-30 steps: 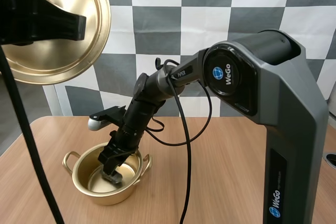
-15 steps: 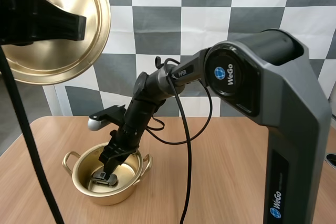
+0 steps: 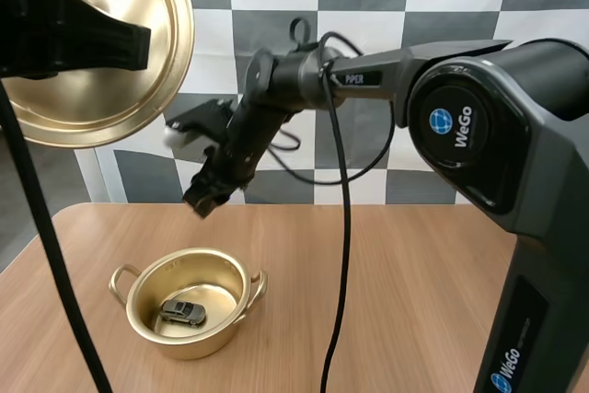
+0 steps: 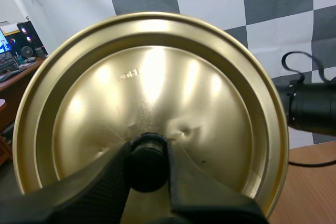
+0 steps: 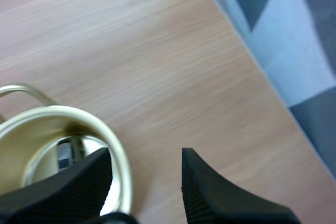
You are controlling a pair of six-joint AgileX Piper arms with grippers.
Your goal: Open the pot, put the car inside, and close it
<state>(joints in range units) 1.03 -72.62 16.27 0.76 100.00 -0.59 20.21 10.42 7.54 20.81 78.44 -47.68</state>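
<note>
1. Pinching the black knob (image 4: 148,163) between its fingers, the left gripper (image 4: 148,153) holds the gold lid (image 4: 152,87) up in the air, at 10 o'clock in the high view.
2. The open gold pot (image 3: 189,345) stands on the wooden worktop (image 3: 414,301) at 7 o'clock, with the small grey car (image 3: 182,312) lying on its floor.
3. The right gripper (image 3: 204,202) hangs at 12 o'clock from the pot, clear of its rim, fingers spread and nothing between them.
</note>
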